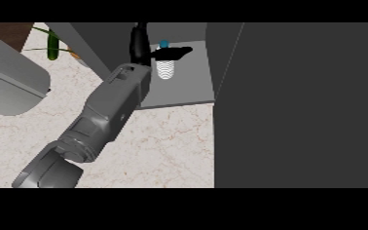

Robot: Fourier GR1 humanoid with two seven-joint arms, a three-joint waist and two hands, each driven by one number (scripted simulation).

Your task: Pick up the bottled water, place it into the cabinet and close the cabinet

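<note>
Bottled water partly hidden behind left hand

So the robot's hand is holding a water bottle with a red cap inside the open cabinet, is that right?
Nearly. The head view shows the left hand curled round the bottled water inside the open cabinet, but the cap is blue, not red. The rest of what you said stands.

likely a home kitchen: marble counter, grey cabinet, potted plant
</note>
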